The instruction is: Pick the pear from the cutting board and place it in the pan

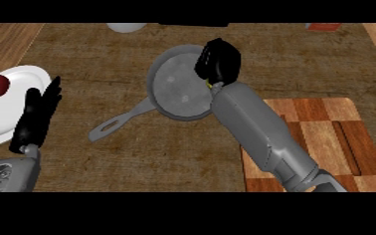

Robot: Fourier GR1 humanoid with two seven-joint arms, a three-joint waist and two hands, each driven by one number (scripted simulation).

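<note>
Head view: right hand (218,59) over pan (176,87), fingers curled, pear probably inside, hidden. Left hand (38,112) open, idle. Risk: release near rim, pear rolls onto desk (183,159).

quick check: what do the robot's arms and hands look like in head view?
Both forearms are grey, blocky and panelled, each ending in a black hand. The right hand joins its forearm at a wrist with a small yellow-green spot showing beside it. The left hand shows slim black fingers. No cables or markings visible.
</note>
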